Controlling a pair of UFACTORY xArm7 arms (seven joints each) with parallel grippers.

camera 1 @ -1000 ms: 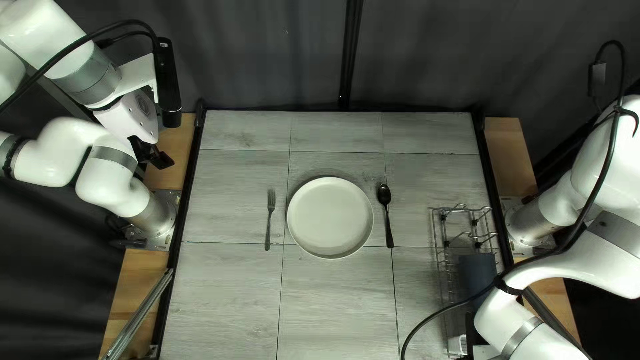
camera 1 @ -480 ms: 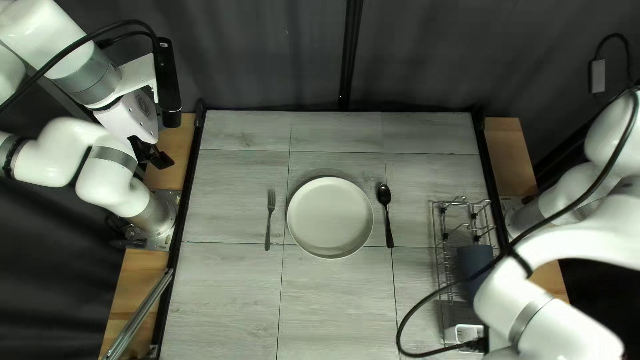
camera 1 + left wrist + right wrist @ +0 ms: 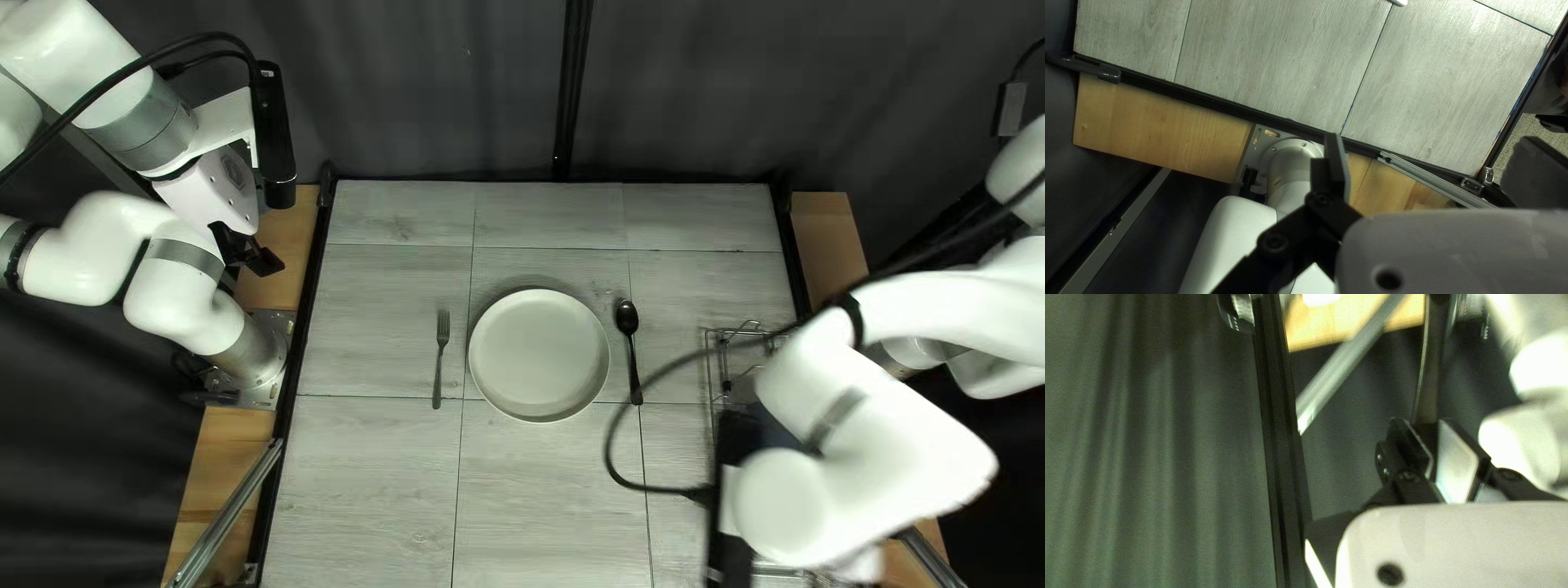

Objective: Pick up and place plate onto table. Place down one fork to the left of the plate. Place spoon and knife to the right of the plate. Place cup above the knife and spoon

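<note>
- plate (image 3: 539, 355) lies flat in the middle of the table (image 3: 392, 490), white and round.
- fork (image 3: 441, 359) lies just beside the plate on its left, tines toward the far edge.
- spoon (image 3: 630, 351) lies just beside the plate on its right, bowl toward the far edge.
- right claw (image 3: 1427, 428) is pressed together on the knife (image 3: 1428, 375), a thin dark strip standing up from between its fingers.
- right arm (image 3: 849, 441) shows blurred above the wire rack (image 3: 739, 343) at the right of the top left view.
- left claw (image 3: 253, 255) is spread, hanging over its own arm's base beside the table's left edge.
</note>
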